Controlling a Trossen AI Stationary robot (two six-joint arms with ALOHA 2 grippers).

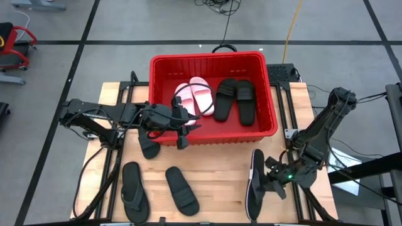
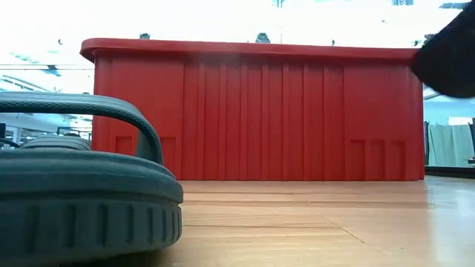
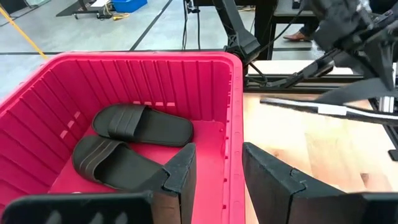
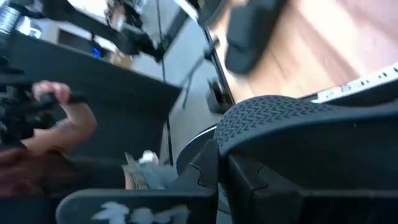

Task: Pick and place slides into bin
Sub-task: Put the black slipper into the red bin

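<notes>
Gripping a black rubber slide [image 1: 256,182] on edge, the right arm's closed fingers [image 1: 271,177] sit at the tabletop's near right; the tall red plastic bin [image 1: 271,100] lies straight beyond, along the slide's long axis. Left fingers [image 1: 183,134] hang open, empty, over the bin's near wall.

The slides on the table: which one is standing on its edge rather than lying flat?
The black slide in the right gripper, near the table's right front; it is tipped on its edge, the other three lie flat.

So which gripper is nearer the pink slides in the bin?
Left. The left gripper hangs over the bin's front wall, just by the pink slides. The right gripper is out on the table's right front, shut on a black slide.
</notes>
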